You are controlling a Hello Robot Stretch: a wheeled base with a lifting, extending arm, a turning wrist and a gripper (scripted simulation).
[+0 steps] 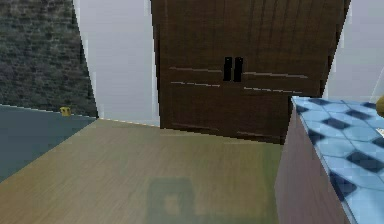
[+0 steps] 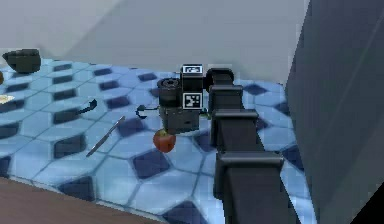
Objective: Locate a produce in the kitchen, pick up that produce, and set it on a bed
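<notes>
Produce, a small round red-orange fruit [image 2: 163,141], is seen lying on the blue patterned kitchen counter [image 2: 60,150], just on the near side of the dark two-finger gripper [image 2: 168,122]. The arm is likely stretched out there so the fruit can be picked up. Nothing is held. A thin dark utensil [image 2: 105,135] lies beside the gripper, toward the arm side view's left. A dark bowl [image 2: 22,60] is set much farther out.

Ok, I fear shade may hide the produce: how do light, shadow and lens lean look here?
Forward view: the dark double door reads darker than the pale wall beside it, and its side edges lean only in the picture. Arm side view: the blue patterned surface is evenly lit, so the small red round thing near the gripper stands out; the arm is dark against it.
</notes>
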